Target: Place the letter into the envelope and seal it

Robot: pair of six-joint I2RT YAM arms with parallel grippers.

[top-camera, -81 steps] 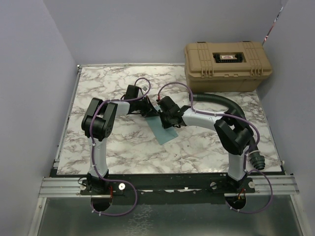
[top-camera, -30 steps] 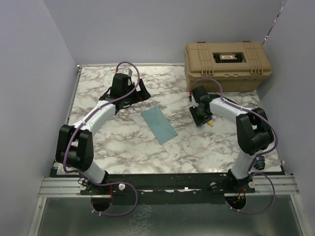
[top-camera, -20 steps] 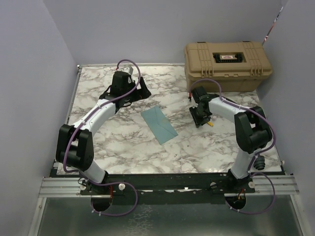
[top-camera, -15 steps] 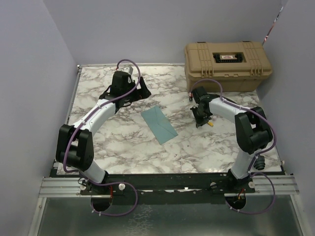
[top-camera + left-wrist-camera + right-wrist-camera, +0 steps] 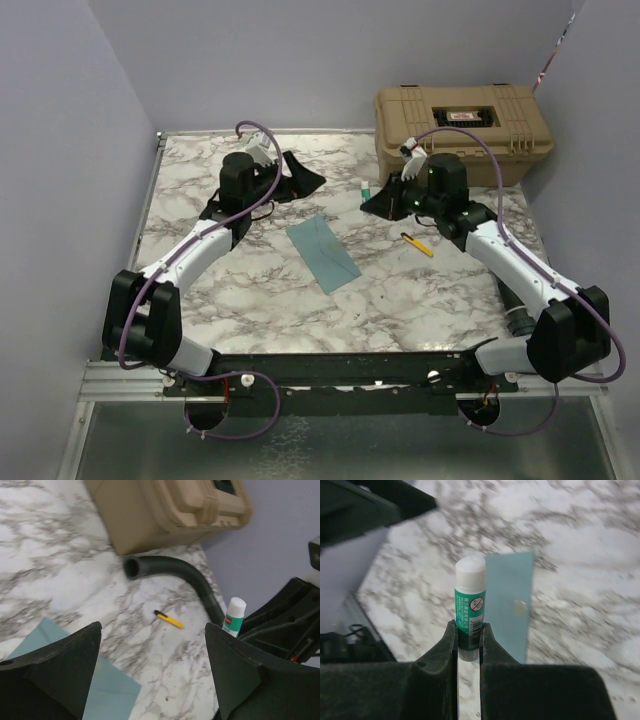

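The teal envelope [image 5: 322, 253] lies flat at the middle of the marble table, and its corner shows in the left wrist view [image 5: 107, 690] and beyond the stick in the right wrist view [image 5: 512, 600]. The letter is out of view. My right gripper [image 5: 374, 198] [image 5: 468, 627] hangs above the table behind and to the right of the envelope, shut on a green glue stick with a white cap [image 5: 367, 188] [image 5: 470, 600] [image 5: 233, 617]. My left gripper [image 5: 305, 172] [image 5: 152, 627] hovers behind the envelope, open, with nothing between its fingers.
A tan hard case [image 5: 462, 120] [image 5: 170, 515] stands at the back right. A small yellow and black cutter [image 5: 418, 244] [image 5: 169, 620] lies on the marble to the right of the envelope. A black hose [image 5: 170, 566] curves across the table in front of the case.
My right gripper closed on the glue stick, rose from the table beside the yellow cutter and swung left toward the back middle. The left gripper rose and turned.
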